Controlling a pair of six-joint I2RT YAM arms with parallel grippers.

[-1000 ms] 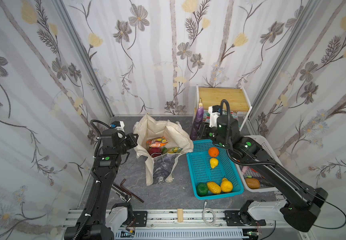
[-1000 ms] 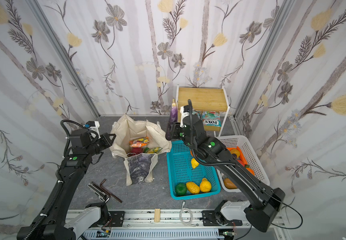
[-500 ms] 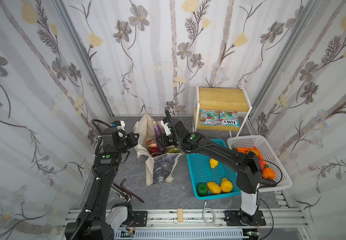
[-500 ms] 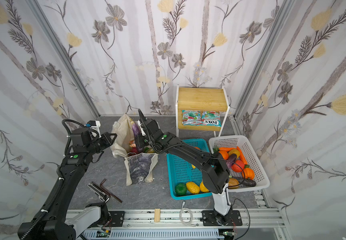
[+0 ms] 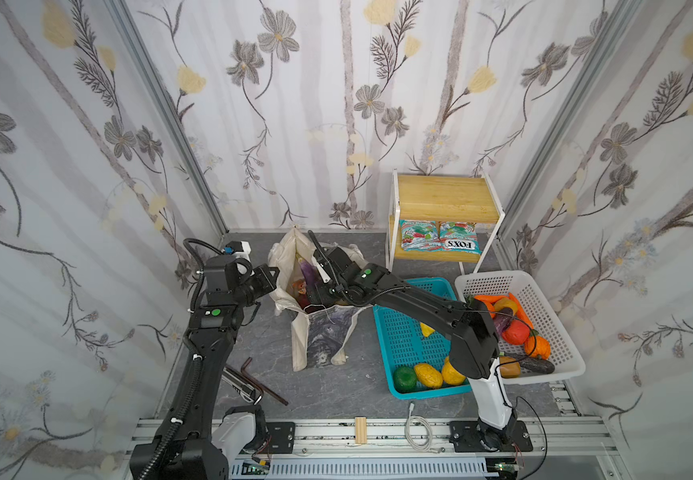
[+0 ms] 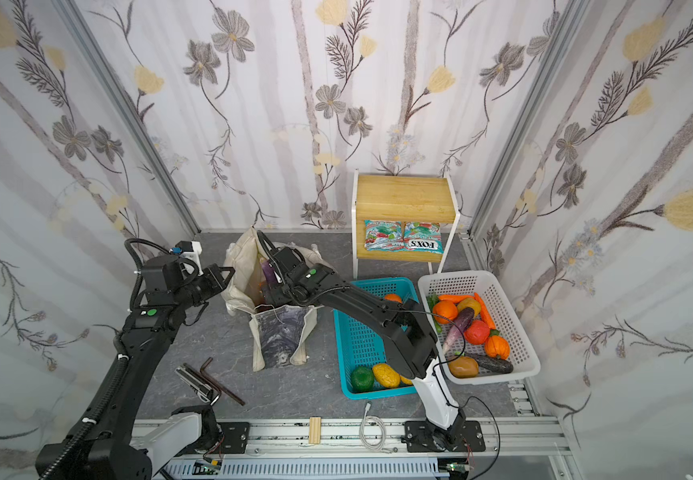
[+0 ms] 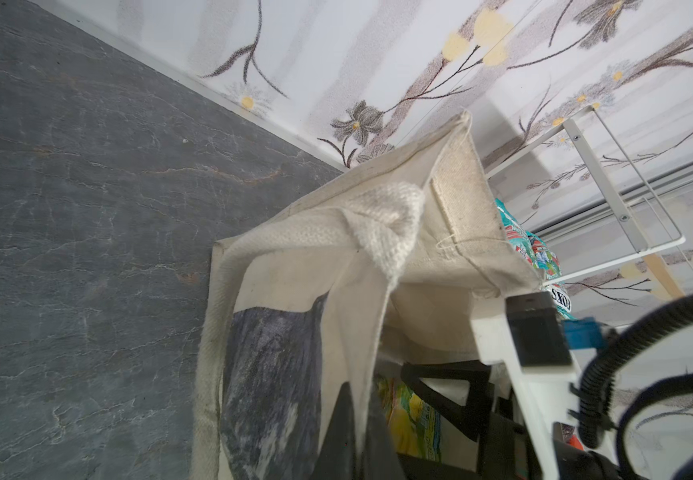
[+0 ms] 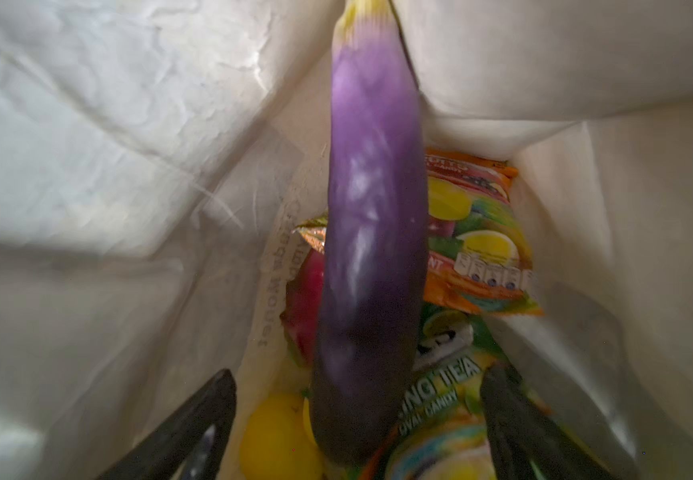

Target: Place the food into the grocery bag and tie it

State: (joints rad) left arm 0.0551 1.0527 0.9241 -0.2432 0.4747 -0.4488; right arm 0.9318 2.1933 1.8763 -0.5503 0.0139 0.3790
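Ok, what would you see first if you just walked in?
A long purple eggplant poking down into the cream bag, between the open fingers of the right gripper. Then the white basket on the right, piled with bright vegetables. The left gripper pinches the bag's edge.

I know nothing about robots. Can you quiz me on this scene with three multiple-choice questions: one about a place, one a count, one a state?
1. Where is the eggplant by the right fingers?
A) in the tote
B) in the teal basket
C) on the floor

2. How many packets lie on the shelf?
A) none
B) two
C) five

3. The right fingers are:
A) shut on the eggplant
B) shut on the tote
C) open

Answers:
1 A, tote cloth surrounds it.
2 B, two lie side by side in both top views.
3 C, they stand wide apart, clear of the eggplant.
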